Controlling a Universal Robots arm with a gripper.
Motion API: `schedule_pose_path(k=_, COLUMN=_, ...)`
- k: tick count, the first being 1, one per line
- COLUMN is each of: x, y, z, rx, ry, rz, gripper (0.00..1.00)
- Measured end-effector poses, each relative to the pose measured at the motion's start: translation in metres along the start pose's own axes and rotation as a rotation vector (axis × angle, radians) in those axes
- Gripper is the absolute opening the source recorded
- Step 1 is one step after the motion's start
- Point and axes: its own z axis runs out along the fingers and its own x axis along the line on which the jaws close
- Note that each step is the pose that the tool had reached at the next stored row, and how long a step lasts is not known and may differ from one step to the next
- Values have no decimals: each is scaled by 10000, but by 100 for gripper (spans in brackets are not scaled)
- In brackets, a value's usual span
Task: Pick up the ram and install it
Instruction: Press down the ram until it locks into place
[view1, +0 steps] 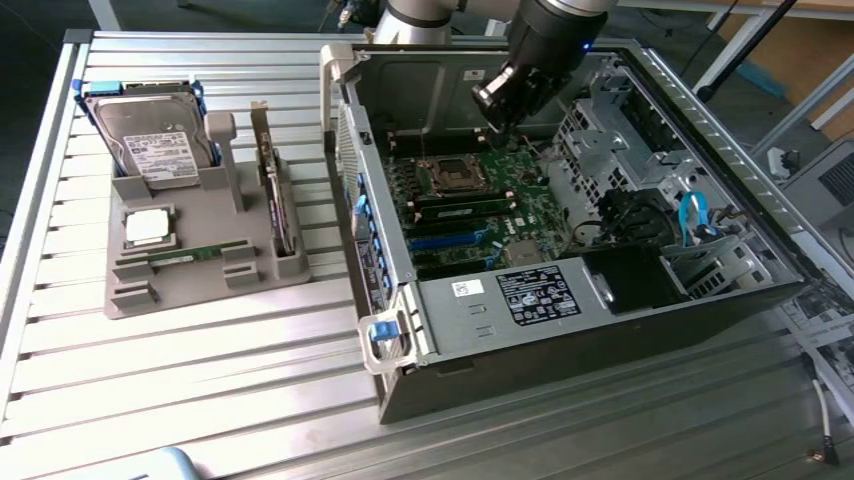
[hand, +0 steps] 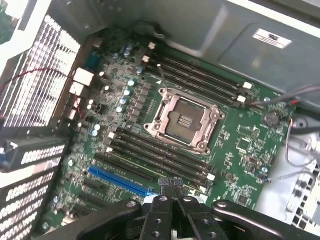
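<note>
The ram (view1: 187, 255), a thin green stick, lies flat in the grey holder (view1: 200, 290) at the exterior view's left. A second green strip (view1: 461, 207) sits among the memory slots below the processor socket (view1: 451, 172) inside the open computer case (view1: 561, 300). My gripper (view1: 498, 112) hangs inside the case above the motherboard, far from the holder. In the wrist view its fingertips (hand: 172, 186) are pressed together with nothing between them, over the black memory slots (hand: 155, 155) beside the socket (hand: 184, 122).
The holder also carries a hard drive (view1: 150, 140), a square silver processor (view1: 147, 228) and an upright expansion card (view1: 275, 200). Case walls, a drive cage (view1: 607, 130) and blue cables (view1: 694, 215) surround the motherboard. A blue expansion slot (hand: 120, 181) lies near the fingertips.
</note>
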Motion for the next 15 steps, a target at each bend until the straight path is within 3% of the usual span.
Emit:
schedule_pose_path(k=12, x=0, y=0, z=3, rx=-15, ry=-100, rz=2079, gripper=11)
schedule_pose_path(k=15, x=0, y=0, z=3, rx=-16, ry=-107, rz=2213, gripper=11)
